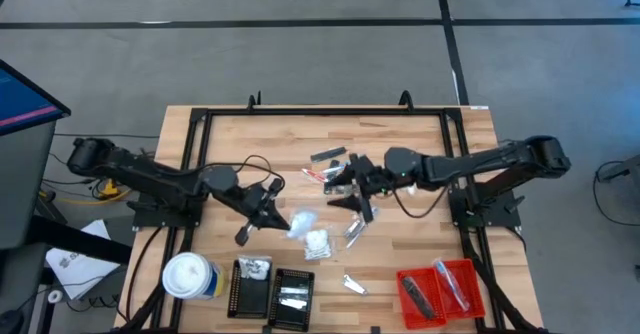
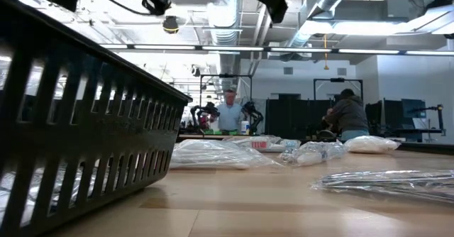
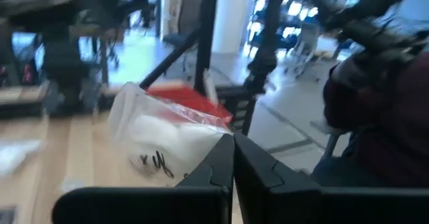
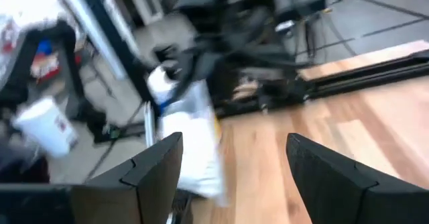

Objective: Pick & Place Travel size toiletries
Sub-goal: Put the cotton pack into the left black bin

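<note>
Right now my left gripper (image 3: 232, 158) is clamped on a white puffy packet (image 3: 164, 133), lifted above mid-table. My right gripper (image 4: 234, 167) hangs with jaws wide, holding nothing, over the other toiletries (image 1: 318, 242) scattered near the black trays (image 1: 272, 292).

Both wrist views are smeared with motion blur. In the left wrist view the white packet (image 3: 167, 140) pinched at the closed jaws shows dark marks too blurred to read, and the red shape (image 3: 191, 103) behind it cannot be identified. In the right wrist view a pale packet (image 4: 191, 147) is only a streak. The low view cuts off the black tray (image 2: 78, 123) at its left edge, and the distant people (image 2: 229, 113) are too small to make out.
</note>
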Controlling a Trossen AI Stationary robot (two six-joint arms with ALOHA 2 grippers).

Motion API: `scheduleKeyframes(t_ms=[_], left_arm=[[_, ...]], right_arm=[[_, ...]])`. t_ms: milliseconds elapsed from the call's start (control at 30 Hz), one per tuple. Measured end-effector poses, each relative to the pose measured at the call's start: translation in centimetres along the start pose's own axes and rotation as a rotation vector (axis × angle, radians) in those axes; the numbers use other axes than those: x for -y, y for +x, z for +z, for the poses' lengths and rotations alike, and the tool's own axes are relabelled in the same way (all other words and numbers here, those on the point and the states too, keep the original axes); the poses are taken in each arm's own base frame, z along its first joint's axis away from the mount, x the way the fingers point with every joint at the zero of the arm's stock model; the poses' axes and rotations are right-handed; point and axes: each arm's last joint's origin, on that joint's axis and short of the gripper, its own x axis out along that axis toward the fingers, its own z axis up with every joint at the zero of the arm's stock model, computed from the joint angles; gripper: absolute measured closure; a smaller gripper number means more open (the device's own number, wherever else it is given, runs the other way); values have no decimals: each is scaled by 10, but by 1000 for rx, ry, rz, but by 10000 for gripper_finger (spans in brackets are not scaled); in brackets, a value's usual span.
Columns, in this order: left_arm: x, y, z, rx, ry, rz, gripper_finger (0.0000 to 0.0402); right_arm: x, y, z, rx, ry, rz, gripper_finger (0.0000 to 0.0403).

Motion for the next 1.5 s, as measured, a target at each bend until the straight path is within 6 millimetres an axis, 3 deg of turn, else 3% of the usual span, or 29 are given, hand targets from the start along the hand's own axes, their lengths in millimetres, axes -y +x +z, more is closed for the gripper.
scheduleKeyframes(t_ms=[267,667,800,1200,1500], left_arm=[[31,-12,20,113,130,-48,401],[75,-28,37,251,293,-1,401],[80,-28,39,277,316,-15,401],[84,-29,41,315,337,-27,401],[89,-30,41,318,359,-2,401]], right_arm=[[3,10,0,50,0,105,175],[-3,36,-4,316,-1,250,230],[-9,46,-5,405,-1,310,230],[-19,99,-13,384,7,359,204],[-36,106,-9,363,-8,456,194]])
